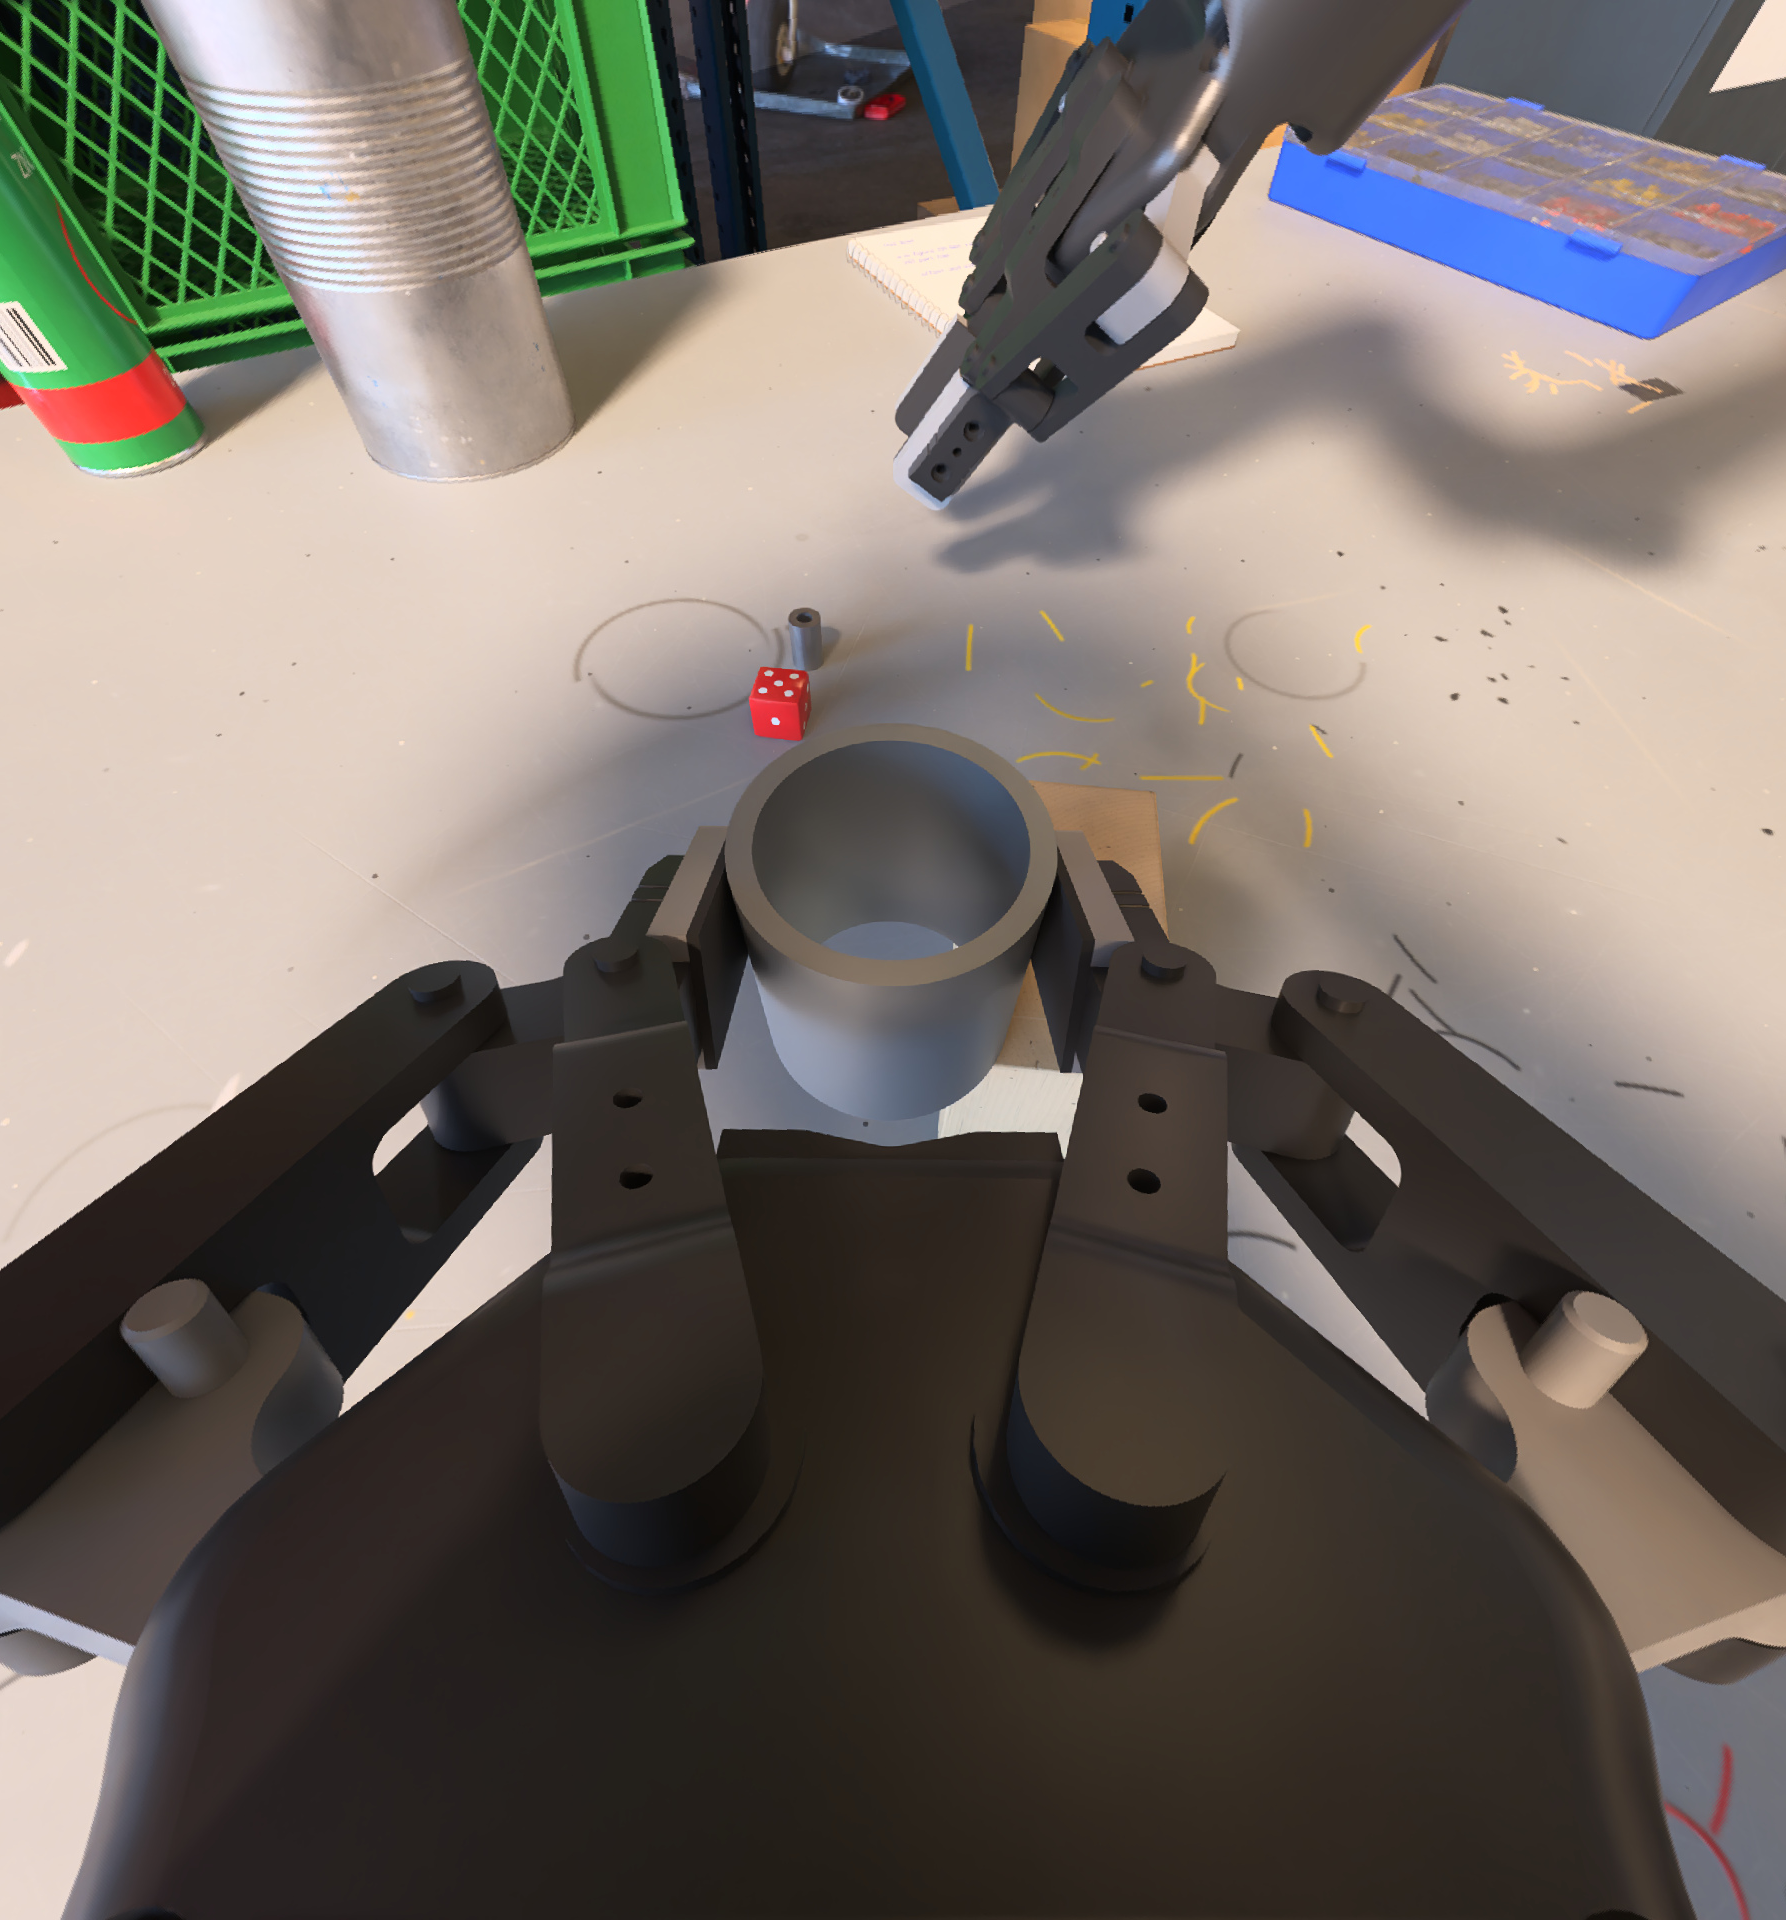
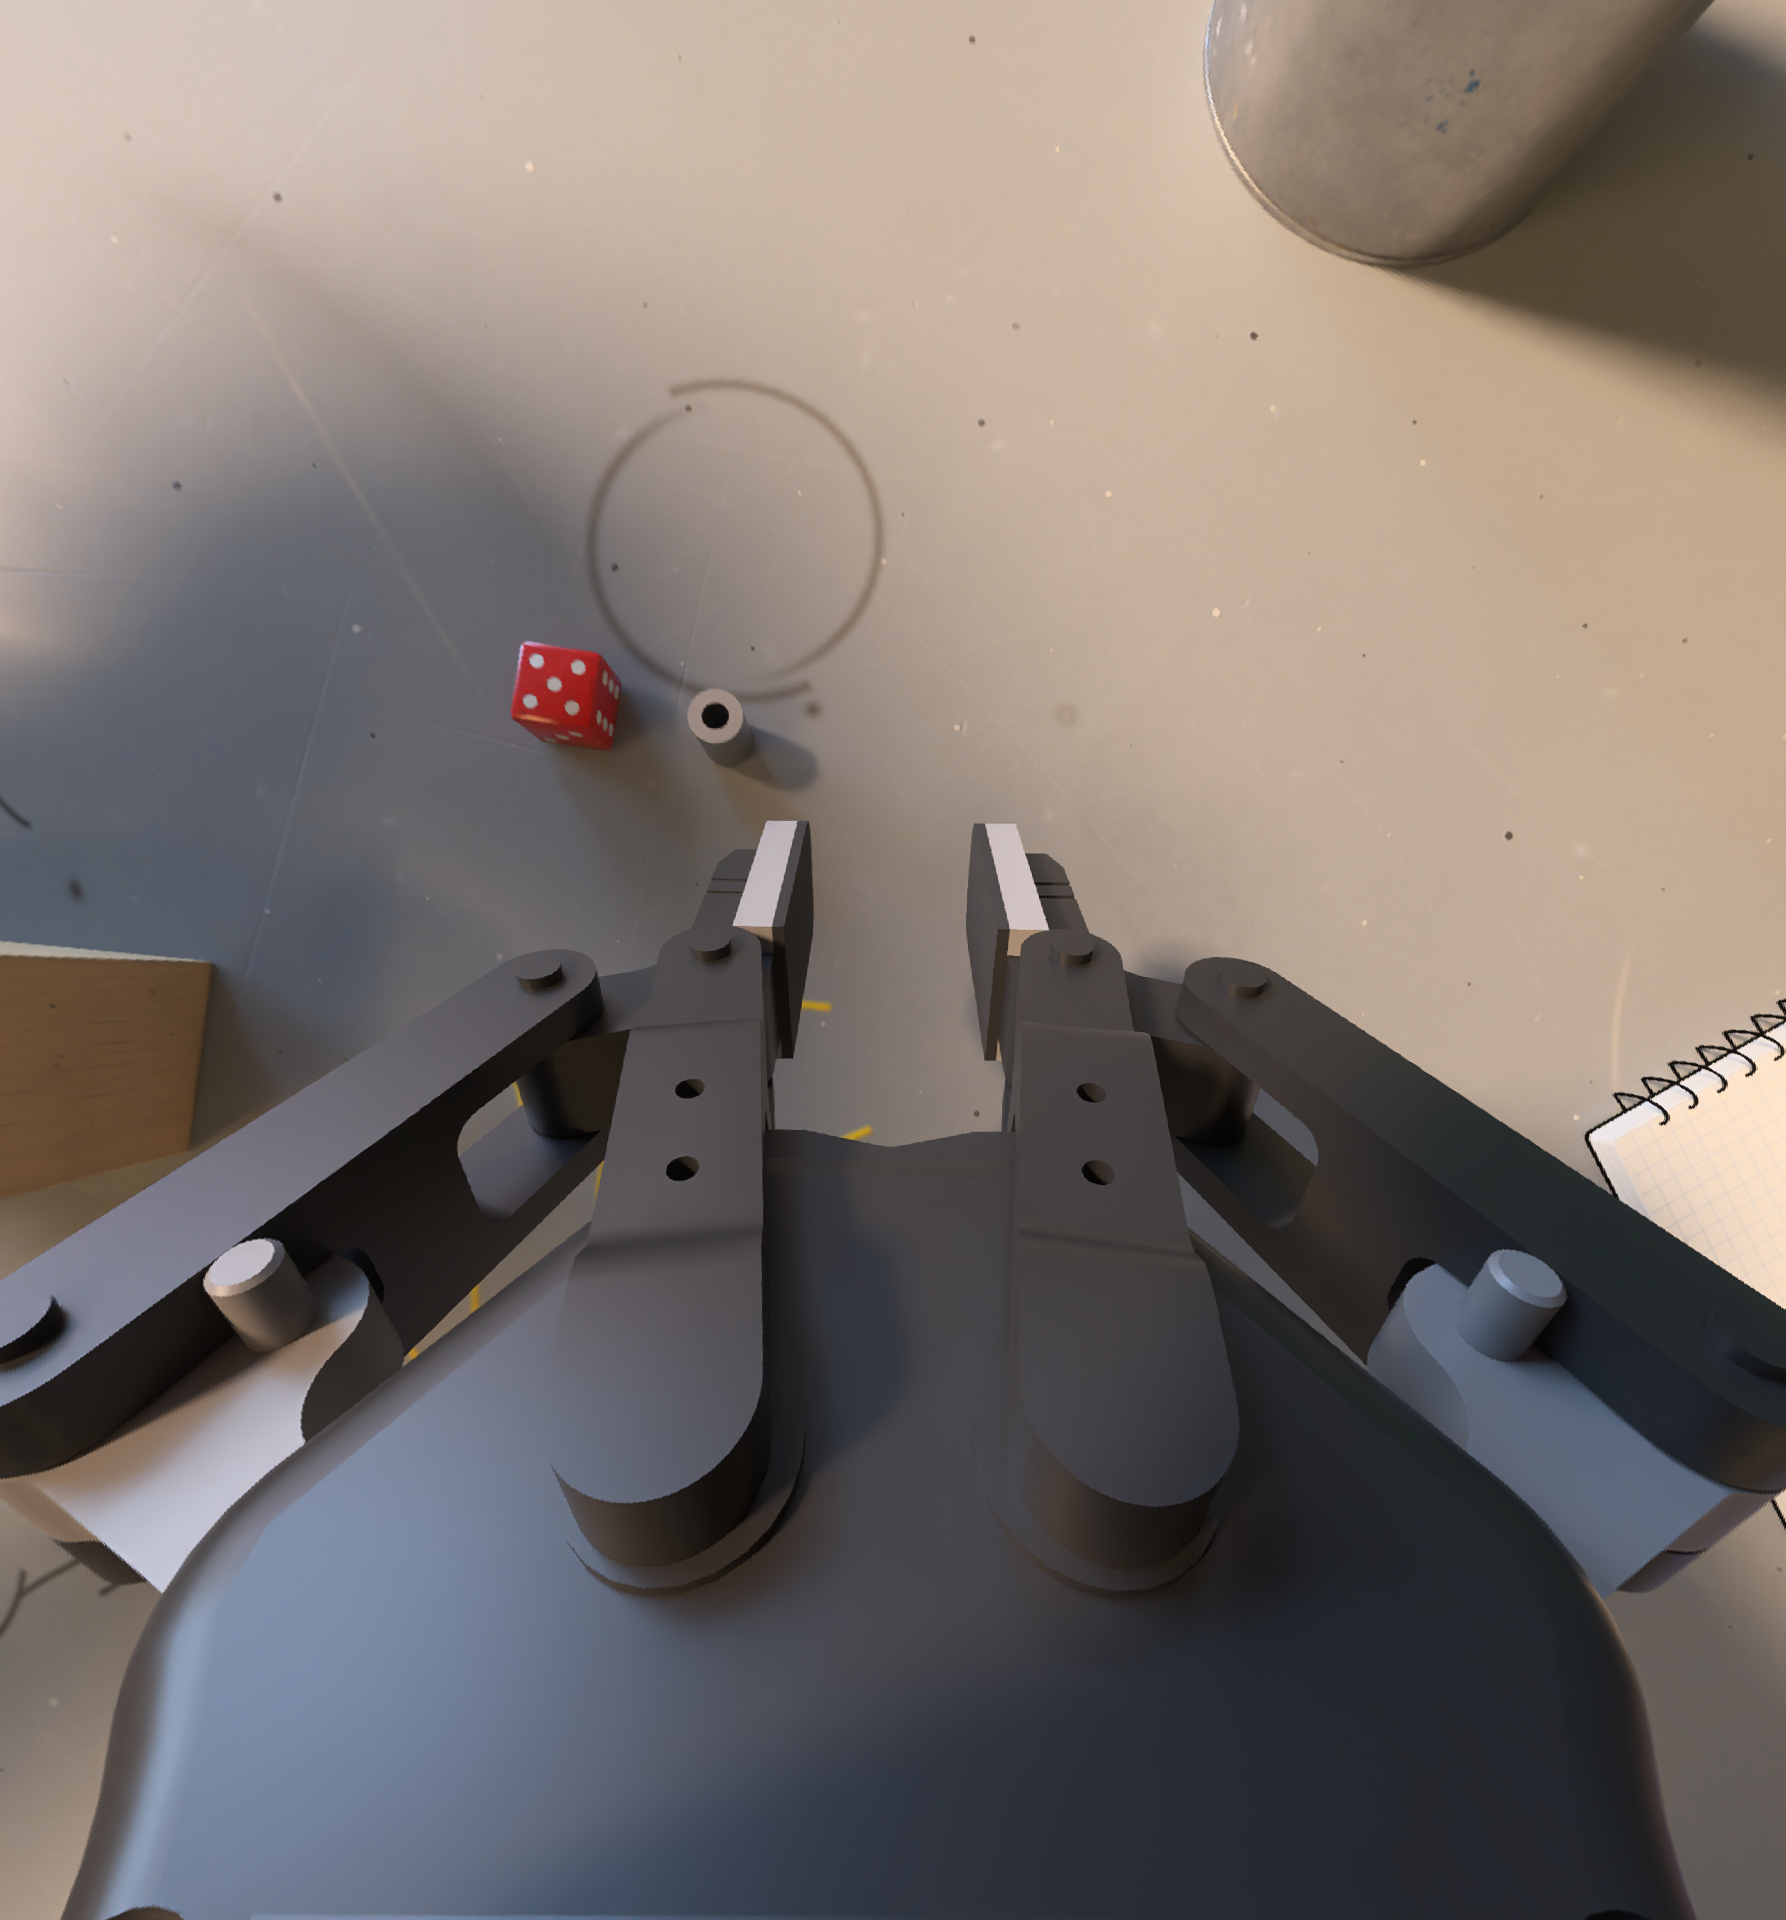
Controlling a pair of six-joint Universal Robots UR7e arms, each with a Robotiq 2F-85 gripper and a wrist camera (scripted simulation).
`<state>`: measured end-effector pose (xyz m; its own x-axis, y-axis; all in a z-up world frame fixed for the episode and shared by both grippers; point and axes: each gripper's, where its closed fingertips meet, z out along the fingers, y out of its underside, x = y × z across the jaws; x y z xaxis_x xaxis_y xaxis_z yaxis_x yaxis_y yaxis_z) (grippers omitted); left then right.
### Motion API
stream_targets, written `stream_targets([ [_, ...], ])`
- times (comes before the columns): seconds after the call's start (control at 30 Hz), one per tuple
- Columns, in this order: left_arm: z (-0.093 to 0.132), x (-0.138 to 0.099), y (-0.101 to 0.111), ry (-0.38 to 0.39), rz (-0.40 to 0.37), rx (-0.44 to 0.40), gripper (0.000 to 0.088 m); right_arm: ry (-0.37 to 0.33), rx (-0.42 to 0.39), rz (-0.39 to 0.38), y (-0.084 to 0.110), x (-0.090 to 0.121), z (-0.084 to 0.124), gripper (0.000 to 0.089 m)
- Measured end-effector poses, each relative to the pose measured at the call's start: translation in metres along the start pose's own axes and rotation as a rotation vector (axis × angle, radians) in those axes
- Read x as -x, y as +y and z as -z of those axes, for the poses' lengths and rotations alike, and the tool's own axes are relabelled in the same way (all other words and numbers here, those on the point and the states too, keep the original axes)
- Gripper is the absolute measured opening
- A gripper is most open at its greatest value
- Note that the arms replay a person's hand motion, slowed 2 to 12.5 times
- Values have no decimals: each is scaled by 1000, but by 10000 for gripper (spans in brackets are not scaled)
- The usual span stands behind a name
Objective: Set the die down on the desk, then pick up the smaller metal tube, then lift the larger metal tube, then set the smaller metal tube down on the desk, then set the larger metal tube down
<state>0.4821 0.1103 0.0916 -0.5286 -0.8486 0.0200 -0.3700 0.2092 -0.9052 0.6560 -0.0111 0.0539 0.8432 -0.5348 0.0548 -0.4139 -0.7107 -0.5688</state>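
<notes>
Grey desk [image 2: 1284,623], left hand [image 1: 889,935] clamping larger tube [image 1: 889,997], right hand [image 2: 889,894] parted behind smaller tube [image 2: 720,727]

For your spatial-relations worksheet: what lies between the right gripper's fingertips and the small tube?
Nothing: in the right wrist view only bare desk and the tube's shadow separate the open right gripper from the small tube. The die sits off to the side.
</notes>
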Motion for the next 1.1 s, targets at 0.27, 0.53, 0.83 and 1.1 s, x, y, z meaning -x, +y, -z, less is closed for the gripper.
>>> stream_targets([
  [0.27,-1,-2,1,2,-6,6,482,3,28,21,14,0,-5,203],
  [0.53,-2,-3,1,-1,-14,13,482,4,35,13,23,1,-10,188],
  [0.83,-2,-4,1,-3,-21,16,482,13,35,4,26,0,-14,188],
  [1.1,-3,-5,1,-3,-24,15,482,23,34,10,26,-1,-17,188],
])
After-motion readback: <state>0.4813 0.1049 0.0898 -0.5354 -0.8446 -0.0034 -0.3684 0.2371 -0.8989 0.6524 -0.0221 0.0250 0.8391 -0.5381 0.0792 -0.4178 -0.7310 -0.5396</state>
